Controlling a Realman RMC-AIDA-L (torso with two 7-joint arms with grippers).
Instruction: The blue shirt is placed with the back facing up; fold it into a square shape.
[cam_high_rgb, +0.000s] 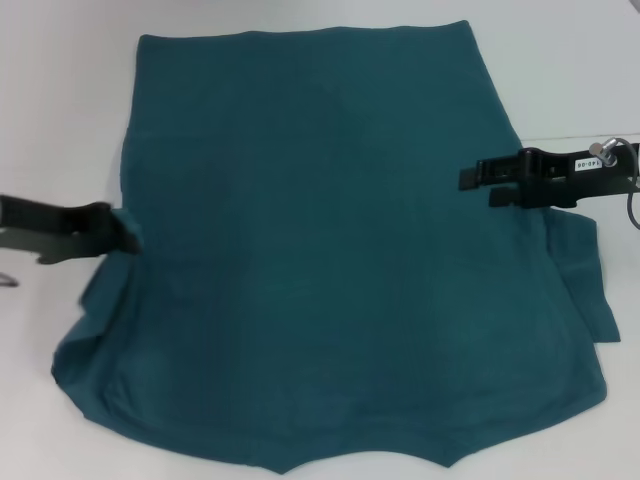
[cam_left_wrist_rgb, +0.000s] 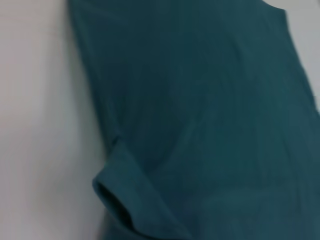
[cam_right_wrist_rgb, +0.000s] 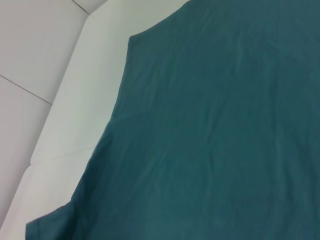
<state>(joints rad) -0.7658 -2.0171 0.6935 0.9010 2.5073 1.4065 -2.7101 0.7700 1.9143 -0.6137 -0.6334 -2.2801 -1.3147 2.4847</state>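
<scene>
teal knit blue shirt (cam_high_rgb: 330, 250) flat, sleeves rumpled; left gripper (cam_high_rgb: 128, 232) shut and right gripper (cam_high_rgb: 470, 177) open

Plain dark teal-blue shirt (cam_high_rgb: 330, 250) on a white table (cam_high_rgb: 60, 100), black grippers beside.

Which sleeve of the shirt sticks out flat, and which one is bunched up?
The sleeve on the robot's right lies flat beyond the shirt body; the left sleeve is bunched beside the left end effector.

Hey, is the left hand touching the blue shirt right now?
Touching, it appears. In the head view the left hand meets the blue shirt at its left edge by the sleeve, with no gap showing.
</scene>
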